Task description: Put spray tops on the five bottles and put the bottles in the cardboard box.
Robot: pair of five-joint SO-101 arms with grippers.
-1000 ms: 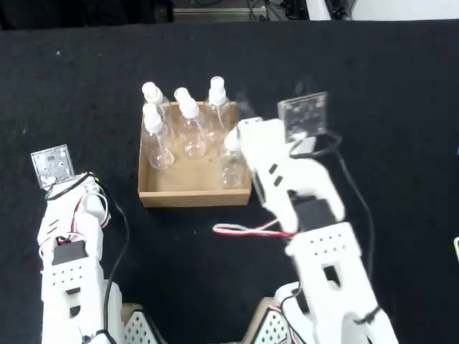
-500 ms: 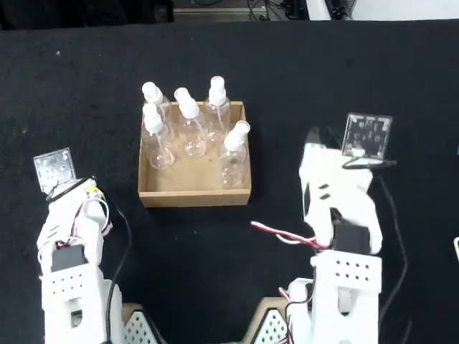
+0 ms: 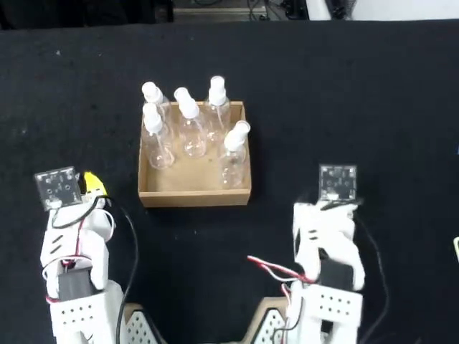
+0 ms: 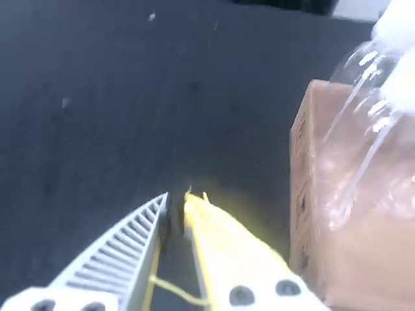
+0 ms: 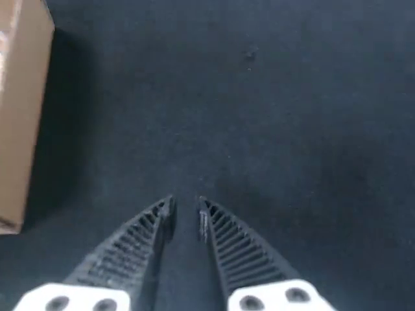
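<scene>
Five capped bottles (image 3: 190, 127) stood in the cardboard box (image 3: 193, 196).
Left gripper (image 4: 175, 201) and right gripper (image 5: 186, 210) were closed, empty; bumping the box ahead could topple the leaning bottle (image 3: 231, 161).

A cardboard box (image 3: 193, 196) sits on the black table (image 3: 373, 86).

You have five bottles (image 3: 161, 150) (image 3: 193, 137) (image 3: 219, 115) (image 3: 231, 166) (image 3: 163, 107) to count: four bunched toward 11 o'clock in the box (image 3: 193, 195) and one at 3 o'clock. Five tops (image 3: 216, 86), one on each bottle. One box. Two arms on the one table (image 3: 373, 86): the left arm (image 3: 72, 265) at 7 o'clock and the right arm (image 3: 326, 251) at 5 o'clock. Two grippers, the left gripper (image 4: 176, 197) and the right gripper (image 5: 186, 207).
</scene>
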